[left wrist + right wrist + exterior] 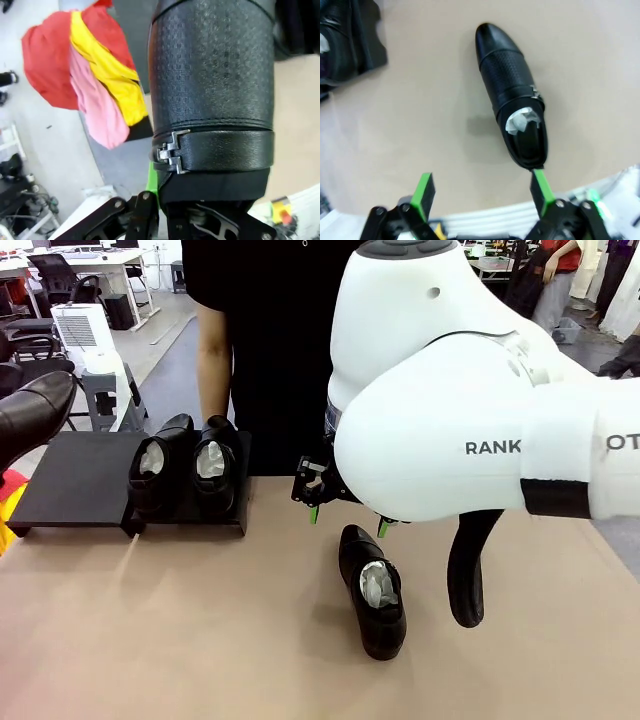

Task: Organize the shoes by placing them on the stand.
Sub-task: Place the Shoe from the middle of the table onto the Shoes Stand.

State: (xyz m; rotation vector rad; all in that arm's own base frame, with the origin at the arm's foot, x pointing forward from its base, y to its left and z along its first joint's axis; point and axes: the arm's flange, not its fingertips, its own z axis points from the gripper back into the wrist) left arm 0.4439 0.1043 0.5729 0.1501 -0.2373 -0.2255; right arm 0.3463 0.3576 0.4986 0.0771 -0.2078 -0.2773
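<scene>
Overhead, right gripper (482, 192) spread over lone shoe (507, 80) — bare tabletop (430, 100), left gripper (165, 200) pinching second shoe (212, 75)

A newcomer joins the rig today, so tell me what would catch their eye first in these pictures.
The bulky white right arm looms across the front view, its right gripper open close above a lone black dress shoe lying on the tan table. Toward the left, two shoes sit on the black stand. The left gripper is shut on a fourth shoe, near bright red, yellow and pink cloth.
</scene>
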